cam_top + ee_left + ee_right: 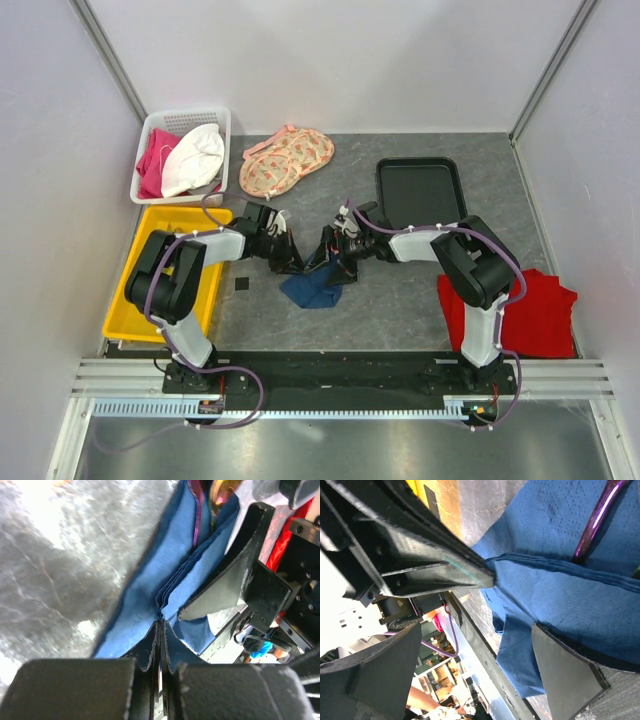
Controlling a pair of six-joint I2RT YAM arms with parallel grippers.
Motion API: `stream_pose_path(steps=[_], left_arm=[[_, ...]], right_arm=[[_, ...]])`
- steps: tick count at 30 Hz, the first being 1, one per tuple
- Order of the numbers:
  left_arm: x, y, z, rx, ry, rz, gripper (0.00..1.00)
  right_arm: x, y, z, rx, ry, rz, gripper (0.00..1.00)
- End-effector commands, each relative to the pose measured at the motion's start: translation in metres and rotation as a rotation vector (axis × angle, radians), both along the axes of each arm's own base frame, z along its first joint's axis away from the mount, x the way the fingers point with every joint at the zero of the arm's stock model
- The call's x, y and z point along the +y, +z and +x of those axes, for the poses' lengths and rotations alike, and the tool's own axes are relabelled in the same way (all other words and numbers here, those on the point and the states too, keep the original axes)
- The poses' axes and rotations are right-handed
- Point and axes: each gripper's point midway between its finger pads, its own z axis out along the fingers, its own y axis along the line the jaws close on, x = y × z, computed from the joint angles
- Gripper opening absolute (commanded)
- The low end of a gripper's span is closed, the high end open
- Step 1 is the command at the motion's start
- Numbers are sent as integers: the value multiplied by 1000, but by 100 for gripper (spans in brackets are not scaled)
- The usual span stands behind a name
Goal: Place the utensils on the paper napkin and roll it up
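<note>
my left end effector (160,645): clamped on the folded edge of the paper napkin (312,290) | my right end effector (475,630): spread wide, straddling the napkin | napkin: bunched mid-table (400,305) between both arms | utensil (196,520): purple-tinted handle inside the folds

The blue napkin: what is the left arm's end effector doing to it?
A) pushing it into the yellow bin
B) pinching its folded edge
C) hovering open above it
B: the left wrist view shows the left end effector closed on folded layers of the blue napkin.
</note>
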Motion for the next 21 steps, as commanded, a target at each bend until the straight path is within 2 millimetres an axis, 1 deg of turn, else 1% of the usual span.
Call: stream_pose_path(steps=[1, 7, 9, 14, 15, 21], left_arm=[[2, 14, 4, -80, -29, 16, 2], [5, 13, 2, -80, -25, 29, 2], [5, 16, 3, -83, -21, 27, 2], [7, 10, 2, -71, -31, 43, 2], [8, 8, 1, -66, -28, 51, 2], [9, 11, 6, -81, -19, 54, 2]], right_arm=[[-6, 8, 7, -54, -14, -27, 98], [-8, 6, 7, -44, -15, -33, 98], [-7, 12, 7, -52, -10, -17, 98], [-7, 31, 14, -92, -10, 24, 98], [-7, 32, 15, -93, -9, 28, 98], [-12, 37, 12, -95, 1, 43, 98]])
